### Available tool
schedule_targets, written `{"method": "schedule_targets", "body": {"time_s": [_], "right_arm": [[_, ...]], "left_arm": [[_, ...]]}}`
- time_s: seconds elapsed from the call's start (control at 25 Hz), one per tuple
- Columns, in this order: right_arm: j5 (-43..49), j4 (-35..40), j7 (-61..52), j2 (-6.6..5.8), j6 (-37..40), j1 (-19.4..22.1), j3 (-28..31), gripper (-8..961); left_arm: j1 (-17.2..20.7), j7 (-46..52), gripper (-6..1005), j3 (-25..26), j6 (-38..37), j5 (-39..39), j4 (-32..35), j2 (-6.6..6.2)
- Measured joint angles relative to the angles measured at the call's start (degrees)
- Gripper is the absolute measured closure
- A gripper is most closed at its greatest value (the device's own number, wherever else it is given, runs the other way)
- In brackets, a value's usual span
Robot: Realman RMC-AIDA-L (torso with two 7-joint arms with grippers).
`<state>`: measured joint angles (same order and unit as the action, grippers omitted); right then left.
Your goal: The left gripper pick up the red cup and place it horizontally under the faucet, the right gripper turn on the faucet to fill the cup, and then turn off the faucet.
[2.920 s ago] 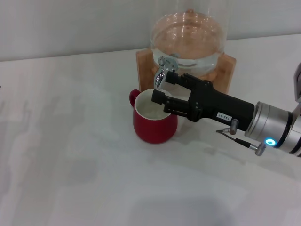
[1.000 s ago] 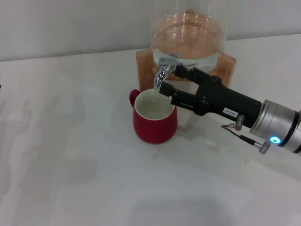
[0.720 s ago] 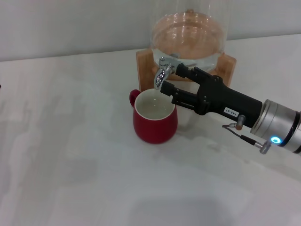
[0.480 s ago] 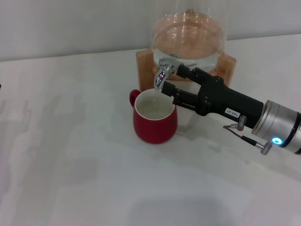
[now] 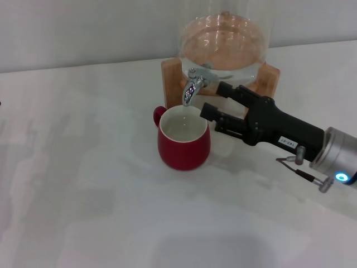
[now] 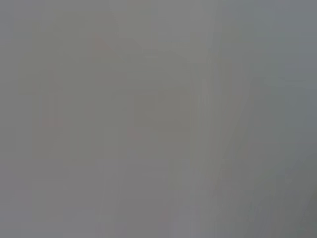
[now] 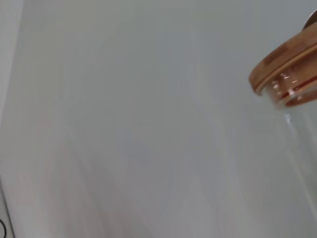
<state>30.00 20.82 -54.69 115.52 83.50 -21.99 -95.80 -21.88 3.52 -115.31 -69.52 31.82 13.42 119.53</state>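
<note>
Head view: red cup (image 5: pixel 183 141) is stood upright at frame centre, beneath the faucet (image 5: pixel 192 85) — right gripper (image 5: pixel 216 100) is held just right, fingers parted, nothing gripped.

The head camera is looking forward and down over the white table (image 5: pixel 83 195) at the glass dispenser (image 5: pixel 223 47), the right wrist camera is facing up close past that dispenser's wooden lid (image 7: pixel 285 62) toward a plain wall, and the left wrist camera is showing only featureless grey.

Red cup (image 5: pixel 184 140) under faucet (image 5: pixel 192 86) — tool (image 5: pixel 215 99) right.
</note>
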Motion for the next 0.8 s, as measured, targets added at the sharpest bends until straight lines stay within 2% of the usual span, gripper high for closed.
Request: {"method": "schedule_targets", "body": {"time_s": [0.8], "right_arm": [[0.21,-0.08,2.18,-1.49,-0.88,3.97,15.28,81]], "left_arm": [[0.04,0.00,398,0.39,0.00,0.43,-0.38,-0.09]]}}
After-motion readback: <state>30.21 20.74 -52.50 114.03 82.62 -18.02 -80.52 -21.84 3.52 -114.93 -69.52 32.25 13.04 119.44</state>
